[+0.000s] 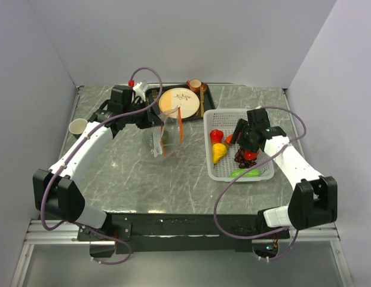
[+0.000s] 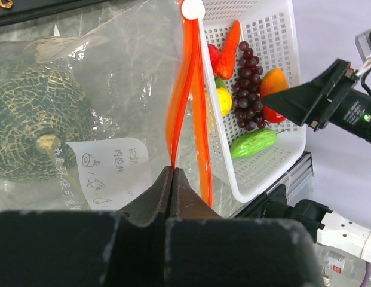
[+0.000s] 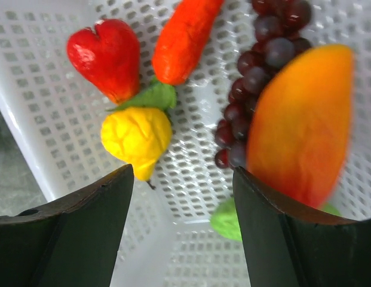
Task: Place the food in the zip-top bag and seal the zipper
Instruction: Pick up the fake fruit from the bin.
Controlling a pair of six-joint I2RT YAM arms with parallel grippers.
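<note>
L gripper (image 2: 172, 174): fingers pressed together, clamped on one end of the zipper (image 2: 186, 89). The strip runs straight away from the fingertips, its two sides parted a bit. Zip-top bag (image 1: 166, 136) stands upright mid-table (image 1: 143, 179), w/ the melon (image 2: 36, 119) inside, seen thru the plastic and cut off at frame edge. To its rt, the white basket (image 1: 210, 170) holds a red piece (image 3: 107, 57), yellow pear (image 3: 137, 134) and carrot (image 3: 185, 36), which lies slanted, leafy end toward the pear. Grapes (image 3: 257, 66) lie alongside; cucumber (image 3: 224, 220) in plain view. R gripper (image 3: 182, 179) is over the basket, fingers apart, nothing between. A blurred orange piece (image 3: 299, 125) sits just beside its rt finger; touching or not, can't tell.
</note>
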